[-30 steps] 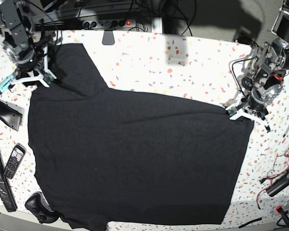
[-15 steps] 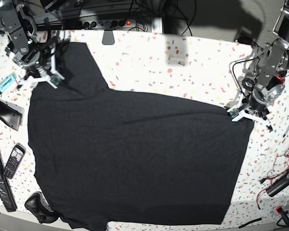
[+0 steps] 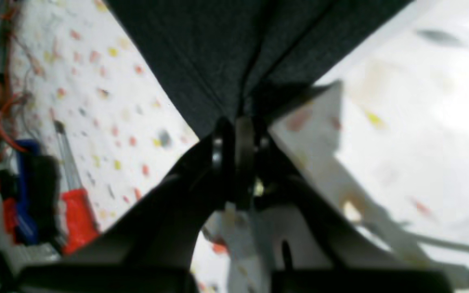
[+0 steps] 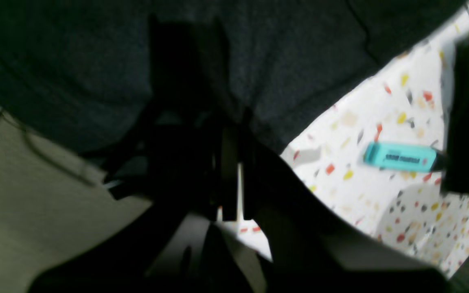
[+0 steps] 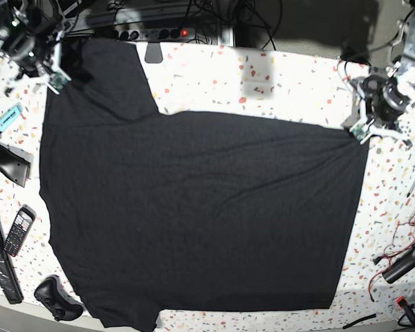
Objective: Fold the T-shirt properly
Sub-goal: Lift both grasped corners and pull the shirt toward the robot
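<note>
Barely begun: T-shirt (image 5: 194,214) spread flat, plain side up, over most of speckled surface (image 5: 277,83), no fold made yet. Left hand (image 3: 238,134) clamped on one far corner, right hand (image 4: 230,162) pinching cloth at other far corner. Print unseen; near edge in view; wrist views blurred.
</note>
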You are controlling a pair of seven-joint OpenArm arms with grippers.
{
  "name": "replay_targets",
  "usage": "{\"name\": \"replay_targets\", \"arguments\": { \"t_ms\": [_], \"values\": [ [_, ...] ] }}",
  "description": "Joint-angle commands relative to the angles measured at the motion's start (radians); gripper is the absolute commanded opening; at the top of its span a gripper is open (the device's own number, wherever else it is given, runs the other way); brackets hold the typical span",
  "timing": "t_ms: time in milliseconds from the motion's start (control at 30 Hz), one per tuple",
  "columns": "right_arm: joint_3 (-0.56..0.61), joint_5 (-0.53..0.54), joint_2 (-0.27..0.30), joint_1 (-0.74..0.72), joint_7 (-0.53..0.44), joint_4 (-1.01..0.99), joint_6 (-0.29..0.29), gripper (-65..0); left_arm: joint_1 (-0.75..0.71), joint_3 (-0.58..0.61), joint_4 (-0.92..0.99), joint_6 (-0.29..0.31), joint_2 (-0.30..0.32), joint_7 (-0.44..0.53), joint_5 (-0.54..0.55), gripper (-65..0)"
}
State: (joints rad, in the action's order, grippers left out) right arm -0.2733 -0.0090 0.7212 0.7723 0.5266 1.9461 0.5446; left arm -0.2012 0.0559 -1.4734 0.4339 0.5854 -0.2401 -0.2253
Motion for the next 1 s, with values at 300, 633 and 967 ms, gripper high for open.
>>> {"name": "replay_targets", "arguments": {
  "t_ms": [300, 633, 967],
  "values": [
    [-0.170, 0.017, -0.046, 0.213, -0.006, 0.149, -0.001, -65.0, -0.213, -0.158, -0.182, 0.006, 0.016, 0.001, 0.020, -65.0],
    [-0.179, 0.016, -0.099, 0.341, 0.024, 0.251, 0.001, -65.0, -0.288, -0.162, -0.209, 0.008, 0.016, -0.036, 0.017, -65.0],
    [-0.179, 0.008, -0.131, 0.427, 0.044, 0.299, 0.002, -65.0, -0.306, -0.162, -0.209, 0.008, 0.031, -0.043, -0.019, -65.0]
  ]
}}
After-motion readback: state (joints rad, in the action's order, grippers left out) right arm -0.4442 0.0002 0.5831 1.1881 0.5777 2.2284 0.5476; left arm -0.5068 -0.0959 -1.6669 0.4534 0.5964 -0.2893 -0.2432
